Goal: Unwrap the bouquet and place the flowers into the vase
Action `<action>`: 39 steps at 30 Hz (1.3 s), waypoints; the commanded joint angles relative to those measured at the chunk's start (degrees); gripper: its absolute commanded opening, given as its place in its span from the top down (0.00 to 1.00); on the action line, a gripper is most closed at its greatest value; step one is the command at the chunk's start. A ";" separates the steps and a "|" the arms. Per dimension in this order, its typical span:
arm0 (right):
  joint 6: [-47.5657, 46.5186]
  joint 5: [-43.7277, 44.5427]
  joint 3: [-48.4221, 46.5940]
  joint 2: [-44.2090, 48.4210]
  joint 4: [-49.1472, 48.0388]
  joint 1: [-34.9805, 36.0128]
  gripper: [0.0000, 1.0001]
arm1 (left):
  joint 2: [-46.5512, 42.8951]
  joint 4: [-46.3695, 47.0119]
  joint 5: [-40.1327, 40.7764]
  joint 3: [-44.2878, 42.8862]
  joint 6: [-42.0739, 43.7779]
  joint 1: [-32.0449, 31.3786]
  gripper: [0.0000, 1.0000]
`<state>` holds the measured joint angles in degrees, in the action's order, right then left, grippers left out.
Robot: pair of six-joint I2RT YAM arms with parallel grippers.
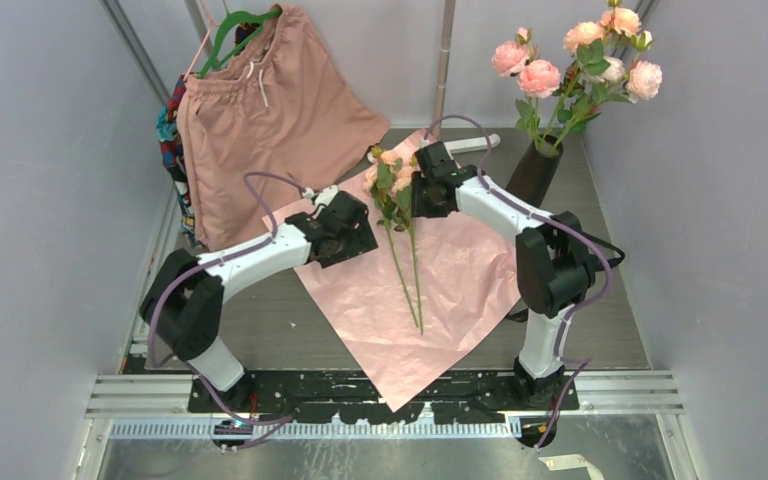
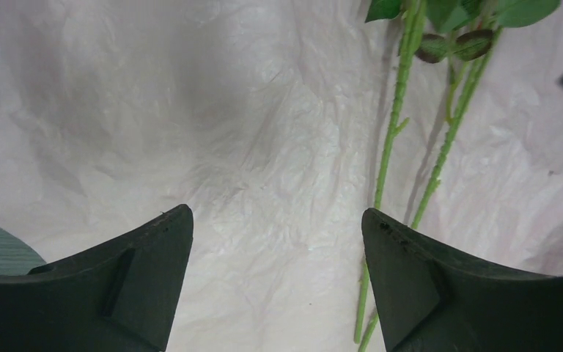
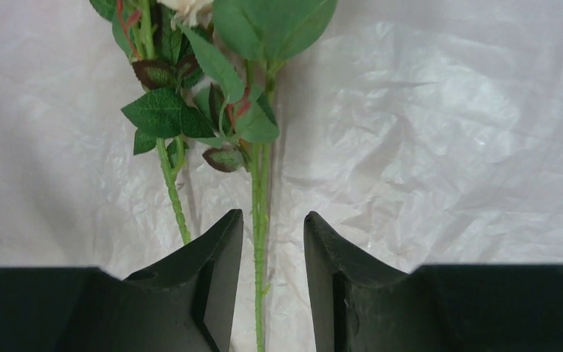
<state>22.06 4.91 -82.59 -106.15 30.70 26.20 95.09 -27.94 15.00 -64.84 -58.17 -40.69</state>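
Observation:
The bouquet's paper (image 1: 440, 290) lies spread flat, pink side up, on the table. The flowers (image 1: 390, 178) rest on it, peach-pink blooms toward the back and thin green stems (image 1: 408, 275) running toward me. My right gripper (image 1: 412, 192) sits low over the stems just below the leaves. In the right wrist view its jaws (image 3: 273, 220) stand part open astride one stem (image 3: 258, 198), with a gap on both sides. My left gripper (image 1: 358, 236) hovers left of the stems, wide open (image 2: 277, 220) over bare paper (image 2: 249, 147); two stems (image 2: 390, 147) pass by its right finger. The black vase (image 1: 533, 172) stands back right.
Larger pale pink blooms (image 1: 580, 55) with leaves fill the vase. Salmon-pink shorts (image 1: 270, 110) hang on a green hanger at the back left, close to the left arm. Grey walls close in on both sides. A metal rail (image 1: 380, 395) runs along the near edge.

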 commanded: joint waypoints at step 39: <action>2.69 1.79 -1.29 -2.79 -3.01 5.04 0.99 | -15.80 6.94 -1.71 6.52 5.57 0.34 0.18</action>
<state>24.60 5.72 -82.17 -116.22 29.12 31.22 81.65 -26.52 16.75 -58.96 -56.40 -40.69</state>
